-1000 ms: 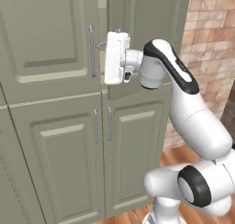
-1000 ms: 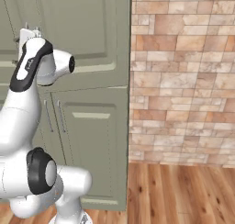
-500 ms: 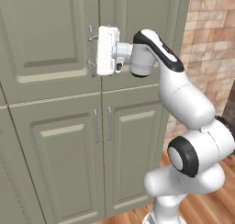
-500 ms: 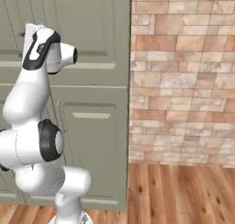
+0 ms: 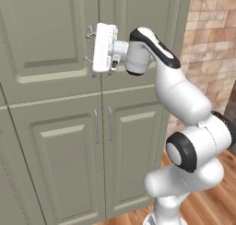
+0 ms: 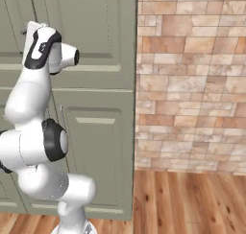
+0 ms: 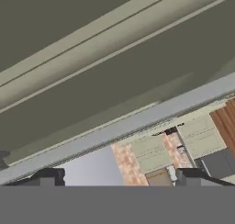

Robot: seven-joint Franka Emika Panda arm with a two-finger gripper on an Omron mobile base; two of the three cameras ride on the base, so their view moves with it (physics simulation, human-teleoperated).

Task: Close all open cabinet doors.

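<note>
Two tall sage-green cabinet doors, left (image 5: 46, 39) and right (image 5: 133, 12), meet at a seam behind my hand, and both look flush or nearly so. My gripper (image 5: 89, 45) is open and points left at the left door's silver bar handle (image 5: 92, 71), one finger above and one below a stretch of it. In the hand view the handle (image 7: 137, 122) runs slantwise across the door panel, just above my gripper (image 7: 119, 175), whose tips stand wide apart without touching it. From the right base view my arm (image 6: 41, 51) covers the hand, in front of the right door (image 6: 96, 22).
Shorter lower doors (image 5: 64, 164) with small handles (image 5: 96, 126) sit under the tall ones. A brick wall (image 6: 192, 84) starts right of the cabinet, with wood floor (image 6: 192, 199) below it. My own arm and base fill the space in front of the cabinet.
My hand has swung left from the right door's edge to the left door's handle, and its fingers now bracket the bar. The jaws have stayed wide open.
</note>
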